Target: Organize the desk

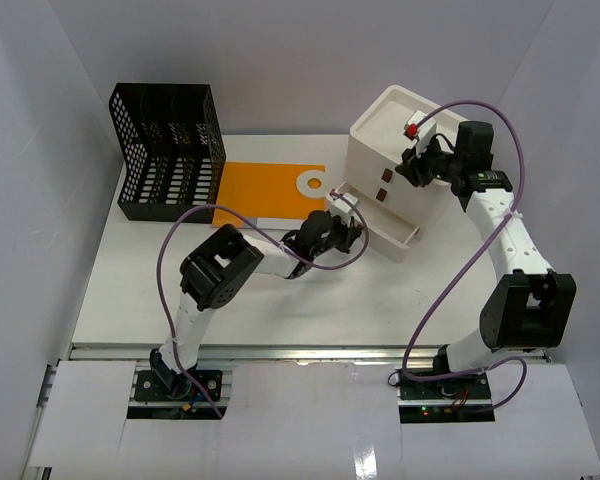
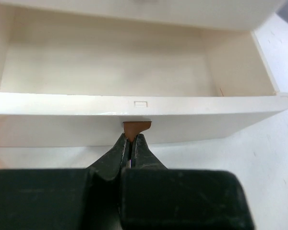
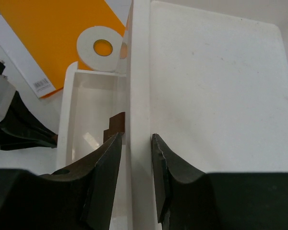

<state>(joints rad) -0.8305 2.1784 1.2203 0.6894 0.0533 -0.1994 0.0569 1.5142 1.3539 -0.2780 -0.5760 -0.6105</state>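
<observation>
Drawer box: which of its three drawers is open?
The bottom drawer, slid out with its inside showing; the two above sit flush, only their brown handles showing.

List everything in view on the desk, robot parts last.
desk: 1, white, under everything
file organizer: 1, black mesh, far left
folder: 1, orange, flat, right of the organizer
tape ring: 1, white, on the folder's right end
drawer box: 1, white, far right
drawer: 1 pulled open, white, lowest in the box, looks empty
handles: 3, brown, one per drawer front
arms: 2, black and white, near edge
cables: 2, purple, looped along the arms
left hand: black, shut on the open drawer's handle
right hand: black, part open astride the box's top rim
</observation>
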